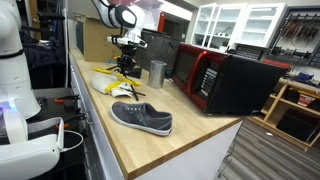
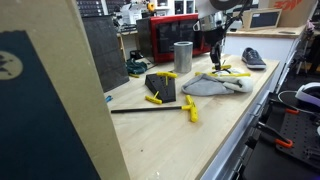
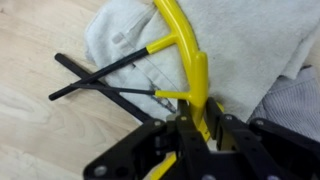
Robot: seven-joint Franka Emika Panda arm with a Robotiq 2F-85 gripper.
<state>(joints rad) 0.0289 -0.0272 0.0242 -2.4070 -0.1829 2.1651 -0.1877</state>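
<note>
In the wrist view, thin black shafts (image 3: 110,66) are pointing left, out over the bare wooden worktop (image 3: 40,130). They are springing from short yellow stubs on two yellow-handled tools (image 3: 200,80). The held tool's long axis is running top to bottom in that view, from mid-picture down into the gripper (image 3: 197,128). The gripper's fingers are pinching narrowly on the yellow bar. A pale crumpled cloth (image 3: 250,40) is spreading beneath the tool and off to the right. Whether the tool is resting on it cannot be told.

In an exterior view, going left to right, the cloth (image 1: 103,84) is lying near the worktop's front edge. The gripper (image 1: 127,62) is holding the tool (image 1: 126,71) just over it. A metal cup (image 1: 157,73) is standing close on the right, the nearest thing in the way. A red microwave (image 1: 200,72) is sitting beyond the cup. A grey shoe (image 1: 142,118) is lying well apart, nearer the camera.

In an exterior view, a black stand (image 2: 162,87) and a loose yellow T-handle key (image 2: 190,108) are lying left of the cloth (image 2: 215,86).
</note>
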